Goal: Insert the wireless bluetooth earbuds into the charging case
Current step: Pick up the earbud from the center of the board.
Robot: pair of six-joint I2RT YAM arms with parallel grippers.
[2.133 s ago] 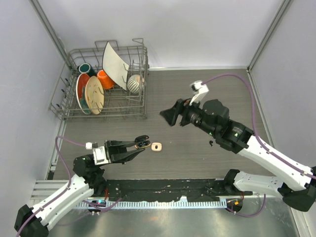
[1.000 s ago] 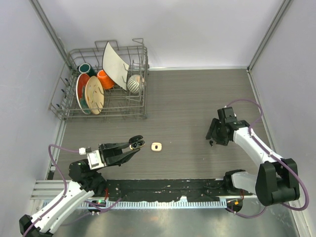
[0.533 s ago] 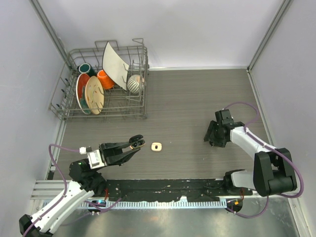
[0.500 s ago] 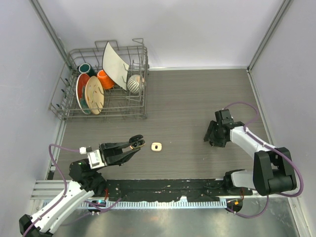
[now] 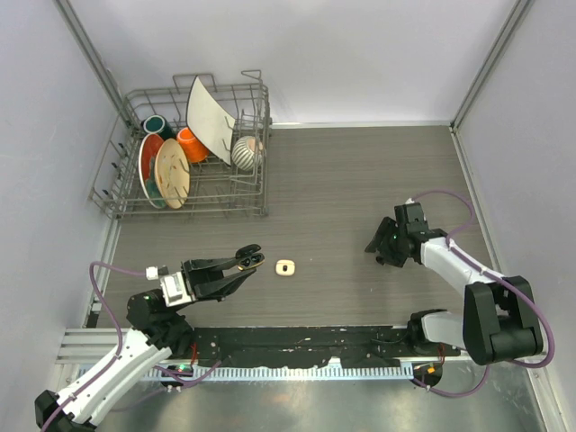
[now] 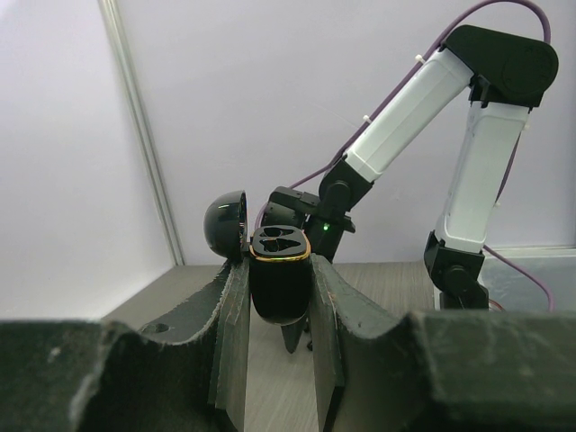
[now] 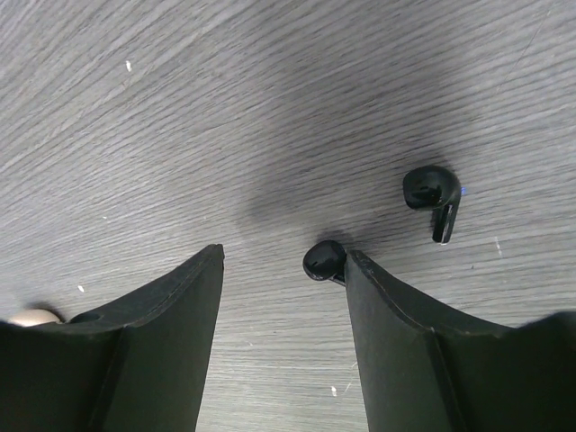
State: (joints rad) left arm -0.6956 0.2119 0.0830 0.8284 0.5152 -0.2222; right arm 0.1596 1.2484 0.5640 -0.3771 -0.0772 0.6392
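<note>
Right gripper (image 7: 283, 256) sits low over the table (image 5: 342, 171), jaws parted with nothing between them. And here's the catch: the nearer black earbud (image 7: 325, 261) lies hard against the inner edge of the finger on the right of the wrist view, not mid-gap, and its stem runs off behind that finger. The second black earbud (image 7: 434, 200) lies outside the gap altogether, beyond that same finger, stem pointing back toward the wrist. A small sideways shift looks needed to centre the near one. Across the table, the left gripper (image 5: 250, 260) is clamped on the open black charging case (image 6: 280, 292), lid (image 6: 225, 225) thrown back, both sockets showing, well apart from the earbuds. A cream oval piece (image 5: 286, 267) lies between. There's bare wood all round the right arm, and the walls are well off.
</note>
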